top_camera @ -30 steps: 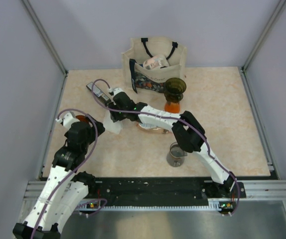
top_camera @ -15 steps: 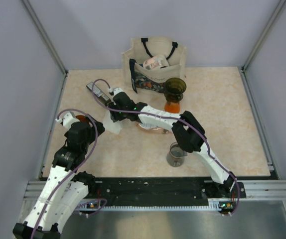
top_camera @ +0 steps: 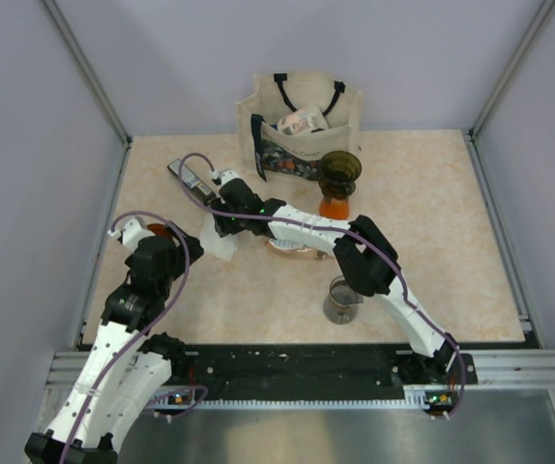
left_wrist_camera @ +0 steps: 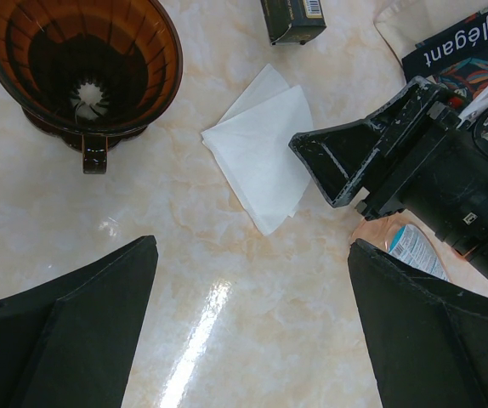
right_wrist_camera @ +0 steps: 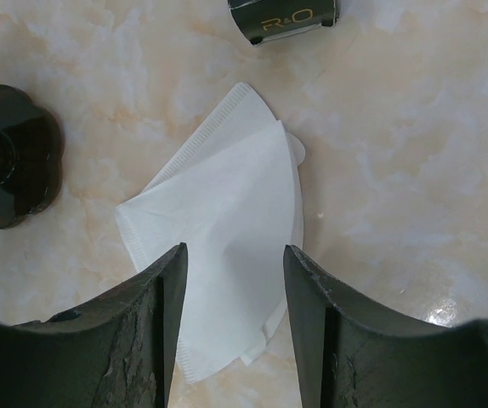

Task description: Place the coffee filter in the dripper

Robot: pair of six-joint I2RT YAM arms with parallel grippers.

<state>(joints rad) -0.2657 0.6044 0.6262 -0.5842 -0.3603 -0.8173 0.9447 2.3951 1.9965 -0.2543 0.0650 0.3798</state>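
The white paper coffee filter (right_wrist_camera: 227,204) lies flat on the marble tabletop, also seen in the left wrist view (left_wrist_camera: 261,157) and the top view (top_camera: 214,244). The amber dripper (left_wrist_camera: 82,64) stands upright and empty to the filter's left, close to my left gripper in the top view (top_camera: 159,231). My right gripper (right_wrist_camera: 235,280) is open right over the filter, one finger on each side of it, holding nothing. My left gripper (left_wrist_camera: 252,323) is open and empty above bare table, just short of the filter and the dripper.
A black box (right_wrist_camera: 282,17) lies just beyond the filter. A tote bag (top_camera: 302,126) stands at the back. An amber cup on an orange base (top_camera: 339,179) is right of the bag's front. A glass carafe (top_camera: 341,300) stands under the right arm.
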